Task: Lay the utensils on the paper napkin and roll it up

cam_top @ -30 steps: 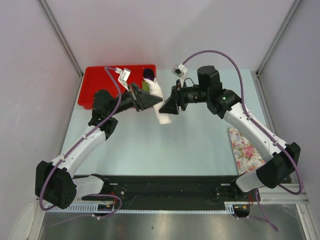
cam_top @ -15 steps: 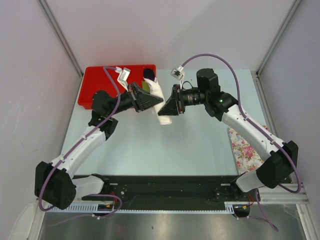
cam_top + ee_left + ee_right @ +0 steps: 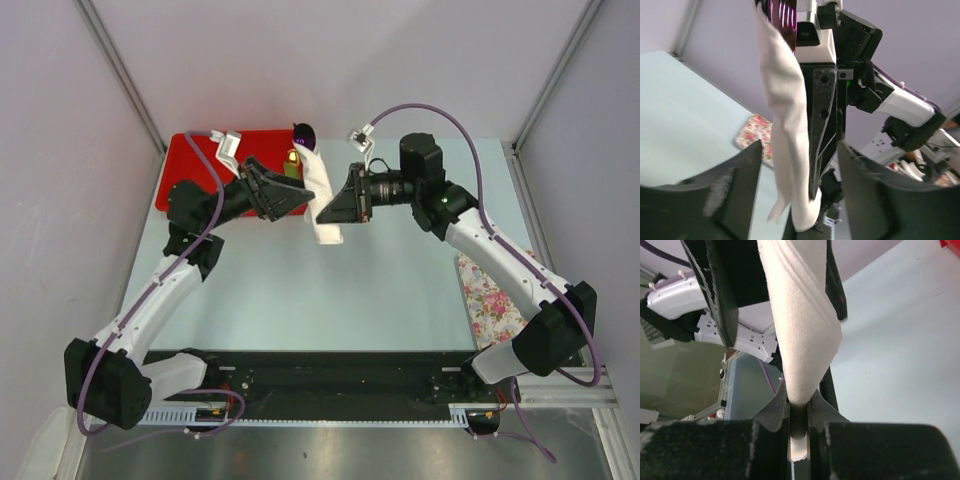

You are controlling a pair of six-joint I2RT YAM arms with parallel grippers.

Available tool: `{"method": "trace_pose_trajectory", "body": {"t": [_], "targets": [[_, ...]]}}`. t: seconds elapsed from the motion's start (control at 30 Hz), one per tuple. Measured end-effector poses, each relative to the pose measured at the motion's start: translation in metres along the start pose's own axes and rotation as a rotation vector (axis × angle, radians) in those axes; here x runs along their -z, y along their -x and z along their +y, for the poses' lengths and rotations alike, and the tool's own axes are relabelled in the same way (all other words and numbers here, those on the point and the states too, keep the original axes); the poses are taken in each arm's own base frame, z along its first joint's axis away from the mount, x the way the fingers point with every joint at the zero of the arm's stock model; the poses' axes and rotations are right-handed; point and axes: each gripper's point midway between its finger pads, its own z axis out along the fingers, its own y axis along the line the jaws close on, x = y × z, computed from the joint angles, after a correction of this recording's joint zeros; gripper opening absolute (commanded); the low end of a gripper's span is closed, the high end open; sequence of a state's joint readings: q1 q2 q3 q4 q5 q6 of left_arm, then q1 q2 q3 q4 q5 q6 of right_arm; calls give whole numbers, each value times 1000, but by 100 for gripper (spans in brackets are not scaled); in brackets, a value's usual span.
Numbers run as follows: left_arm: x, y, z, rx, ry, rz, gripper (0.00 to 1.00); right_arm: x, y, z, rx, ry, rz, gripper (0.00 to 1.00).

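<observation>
Right wrist view: the right tool (image 3: 799, 412) is clenched on the rolled napkin (image 3: 800, 325), held upright above the desk (image 3: 300, 290). Beyond it the left tool (image 3: 799, 160) stands released, jaws either side of the roll without touching. A firm pinch and gentle, level lowering should stop the spoon (image 3: 302, 133), poking from the top, sliding out.

Held left gripper (image 3: 300, 200) spread wide, pointed at right gripper (image 3: 326, 210), pinched shut just ahead of its fingertips
</observation>
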State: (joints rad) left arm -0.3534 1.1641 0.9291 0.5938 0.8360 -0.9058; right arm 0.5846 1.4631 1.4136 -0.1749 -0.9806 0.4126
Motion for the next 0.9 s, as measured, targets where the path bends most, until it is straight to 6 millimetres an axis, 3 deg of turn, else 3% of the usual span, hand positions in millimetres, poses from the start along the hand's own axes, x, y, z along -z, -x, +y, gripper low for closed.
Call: {"method": "trace_pose_trajectory", "body": {"t": [0.13, 0.23, 0.4, 0.77, 0.9], "targets": [[17, 16, 9, -32, 71, -40, 87, 6, 13, -5, -23, -15, -44, 0], [23, 17, 18, -2, 122, -37, 96, 8, 20, -5, -33, -16, -66, 0], [20, 9, 26, 99, 123, -10, 96, 7, 29, 0, -43, 3, -95, 0], [9, 11, -1, 166, -19, -28, 88, -5, 34, -7, -83, 16, -110, 0], [3, 5, 3, 214, 0, -24, 89, -8, 34, -6, -93, 23, -111, 0]]}}
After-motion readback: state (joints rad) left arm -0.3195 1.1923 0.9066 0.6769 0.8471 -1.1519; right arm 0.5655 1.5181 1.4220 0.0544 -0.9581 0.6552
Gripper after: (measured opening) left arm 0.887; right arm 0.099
